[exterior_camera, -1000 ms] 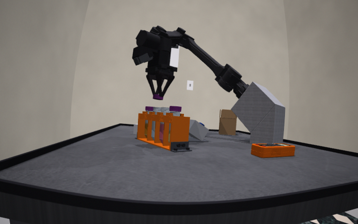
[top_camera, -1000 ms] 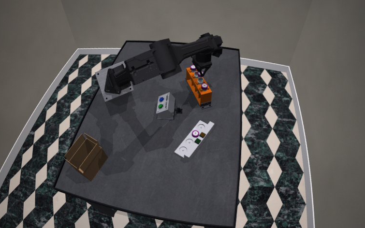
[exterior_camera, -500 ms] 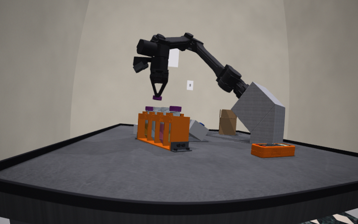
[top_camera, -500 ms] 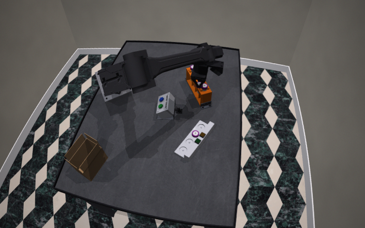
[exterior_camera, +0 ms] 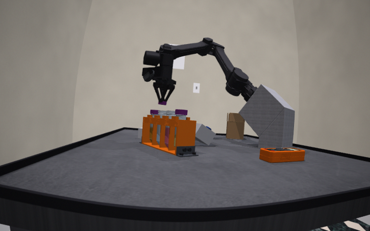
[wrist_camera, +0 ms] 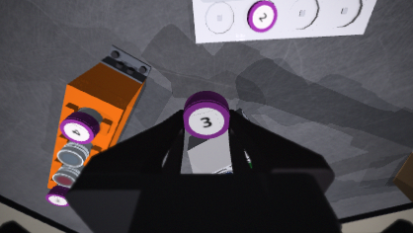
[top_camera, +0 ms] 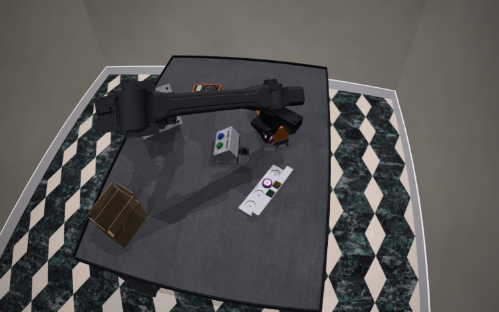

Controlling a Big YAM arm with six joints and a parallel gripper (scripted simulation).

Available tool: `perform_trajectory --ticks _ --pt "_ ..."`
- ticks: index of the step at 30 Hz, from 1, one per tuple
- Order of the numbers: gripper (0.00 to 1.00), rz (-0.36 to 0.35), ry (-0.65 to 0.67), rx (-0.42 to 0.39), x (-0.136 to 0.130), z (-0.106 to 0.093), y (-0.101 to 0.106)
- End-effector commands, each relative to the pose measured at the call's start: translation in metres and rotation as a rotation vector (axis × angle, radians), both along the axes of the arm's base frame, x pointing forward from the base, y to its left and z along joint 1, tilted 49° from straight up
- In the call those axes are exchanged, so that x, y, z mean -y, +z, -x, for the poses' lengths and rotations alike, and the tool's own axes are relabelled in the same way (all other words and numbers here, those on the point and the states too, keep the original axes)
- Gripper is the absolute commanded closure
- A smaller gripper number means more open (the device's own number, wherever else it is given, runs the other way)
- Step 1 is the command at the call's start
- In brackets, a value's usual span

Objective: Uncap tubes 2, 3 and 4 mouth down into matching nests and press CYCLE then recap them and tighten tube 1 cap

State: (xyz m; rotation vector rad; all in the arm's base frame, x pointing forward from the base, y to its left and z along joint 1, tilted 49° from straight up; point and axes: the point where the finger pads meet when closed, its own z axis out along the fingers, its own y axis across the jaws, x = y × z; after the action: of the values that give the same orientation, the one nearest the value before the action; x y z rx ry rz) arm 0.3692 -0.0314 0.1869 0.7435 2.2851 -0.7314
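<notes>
Gripper (top_camera: 268,135) (exterior_camera: 162,101) (wrist_camera: 206,116), one: fingers closed on cap 3 (top_camera: 269,139) (exterior_camera: 162,103) (wrist_camera: 206,120), number side toward the wrist camera.
Cap 3: between the fingertips, raised above the orange rack (top_camera: 281,134) (exterior_camera: 185,131) (wrist_camera: 94,96), apart from it.
Rack: cap 4 (exterior_camera: 181,112) (wrist_camera: 76,130) and cap 1 (exterior_camera: 154,111) (wrist_camera: 57,198) on their tubes; two middle tubes uncapped.
White tray (top_camera: 287,172) (wrist_camera: 232,36): cap 2 (top_camera: 267,182) (wrist_camera: 262,16) in its nest, two lamps, both dark.

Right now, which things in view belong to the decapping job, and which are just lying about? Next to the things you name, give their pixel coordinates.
Job:
- cap 3 (exterior_camera: 162,103) (wrist_camera: 206,121), in the jaws
- cap 2 (top_camera: 267,182) (wrist_camera: 262,16), on the cap tray (top_camera: 246,209) (wrist_camera: 282,37)
- orange tube station (top_camera: 281,133) (exterior_camera: 186,131) (wrist_camera: 99,91)
- key housing (top_camera: 232,146) (exterior_camera: 205,135)

Lying about:
- orange multimeter (top_camera: 206,87) (exterior_camera: 282,155)
- open cardboard box (top_camera: 135,223) (exterior_camera: 234,129) (wrist_camera: 406,177)
</notes>
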Motion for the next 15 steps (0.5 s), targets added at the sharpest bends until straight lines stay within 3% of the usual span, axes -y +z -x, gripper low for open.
perform_trajectory --ticks 1,10,12,15 --pt "1.0 0.02 0.021 -0.046 0.016 0.011 0.005" --pt "1.0 0.021 0.022 -0.026 0.066 0.028 0.045" --pt "1.0 0.022 0.022 0.011 0.078 0.025 0.073" --pt "1.0 0.027 0.022 0.017 0.097 0.033 0.091"
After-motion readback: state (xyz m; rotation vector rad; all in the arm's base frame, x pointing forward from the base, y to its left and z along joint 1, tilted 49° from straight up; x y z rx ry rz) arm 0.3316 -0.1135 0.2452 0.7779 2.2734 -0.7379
